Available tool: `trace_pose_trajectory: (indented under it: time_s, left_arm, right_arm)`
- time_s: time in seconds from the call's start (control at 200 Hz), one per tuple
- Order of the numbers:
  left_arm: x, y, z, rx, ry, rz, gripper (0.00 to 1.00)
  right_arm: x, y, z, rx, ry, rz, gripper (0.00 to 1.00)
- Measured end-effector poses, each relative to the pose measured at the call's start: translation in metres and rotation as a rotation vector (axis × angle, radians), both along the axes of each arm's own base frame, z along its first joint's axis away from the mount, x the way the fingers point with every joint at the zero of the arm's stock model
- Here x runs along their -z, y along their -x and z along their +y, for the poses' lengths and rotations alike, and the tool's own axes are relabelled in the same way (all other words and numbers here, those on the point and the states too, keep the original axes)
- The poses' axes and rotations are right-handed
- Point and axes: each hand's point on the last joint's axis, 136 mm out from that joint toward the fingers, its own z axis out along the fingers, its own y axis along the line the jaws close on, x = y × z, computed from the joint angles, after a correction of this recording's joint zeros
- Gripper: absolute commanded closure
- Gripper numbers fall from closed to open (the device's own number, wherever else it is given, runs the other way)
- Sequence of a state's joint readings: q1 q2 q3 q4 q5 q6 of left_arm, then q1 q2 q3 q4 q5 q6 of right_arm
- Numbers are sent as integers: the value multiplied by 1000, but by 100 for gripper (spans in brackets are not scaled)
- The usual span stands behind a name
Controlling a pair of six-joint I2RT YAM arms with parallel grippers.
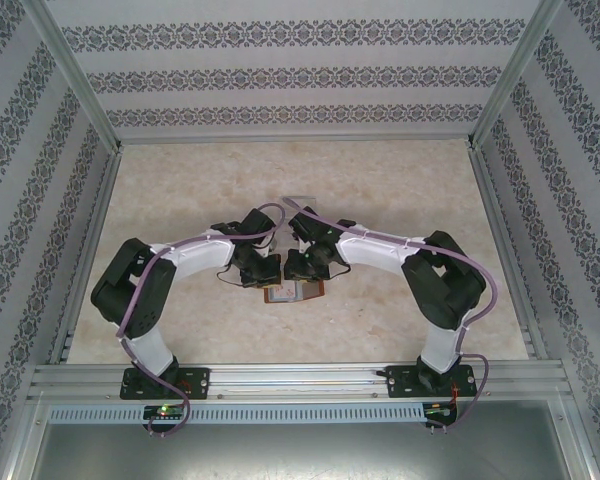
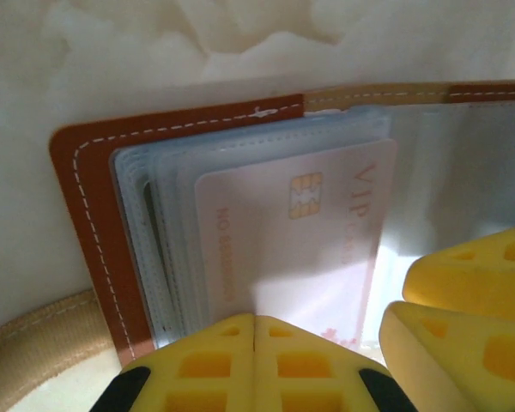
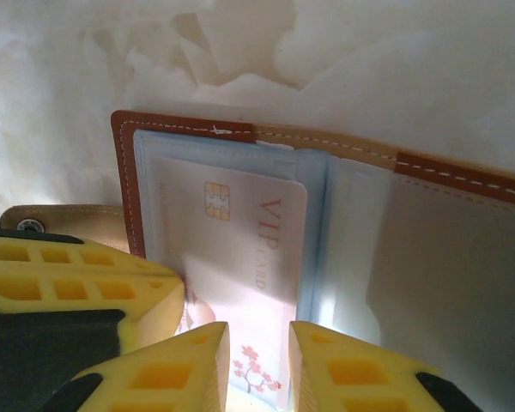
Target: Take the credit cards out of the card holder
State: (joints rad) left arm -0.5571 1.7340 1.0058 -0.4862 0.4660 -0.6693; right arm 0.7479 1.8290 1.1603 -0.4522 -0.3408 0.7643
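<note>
The card holder (image 1: pixel 294 293), reddish-brown leather with white stitching, lies open on the table between both arms. Its clear sleeves (image 2: pixel 154 223) hold a whitish-pink credit card (image 2: pixel 292 240) with a gold chip and "VIP" lettering, partly out of its sleeve. My left gripper (image 2: pixel 256 319) is shut, its yellow tips pressed together on the near edge of the card and sleeves (image 3: pixel 322 232). My right gripper (image 3: pixel 259 356) stands over the same card (image 3: pixel 240 249), jaws a little apart, the card's blossom print showing in the gap. In the top view the left gripper (image 1: pixel 267 272) and right gripper (image 1: pixel 300 268) meet over the holder.
The holder's beige strap tab (image 2: pixel 34 335) sticks out to the left, also seen in the right wrist view (image 3: pixel 60 219). The marbled tabletop (image 1: pixel 200 190) is framed by aluminium rails and patterned walls. The two grippers' fingers sit almost touching each other.
</note>
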Motion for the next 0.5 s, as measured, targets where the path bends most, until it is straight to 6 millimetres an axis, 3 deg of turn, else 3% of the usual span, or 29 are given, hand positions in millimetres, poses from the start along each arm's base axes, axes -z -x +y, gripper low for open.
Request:
trace_pose_trajectory:
  time_s: [0.5]
  left_arm:
    - [1,0,0,-1,-4,2,100]
  right_arm:
    - [9,-1,7,-10,-22,13,72]
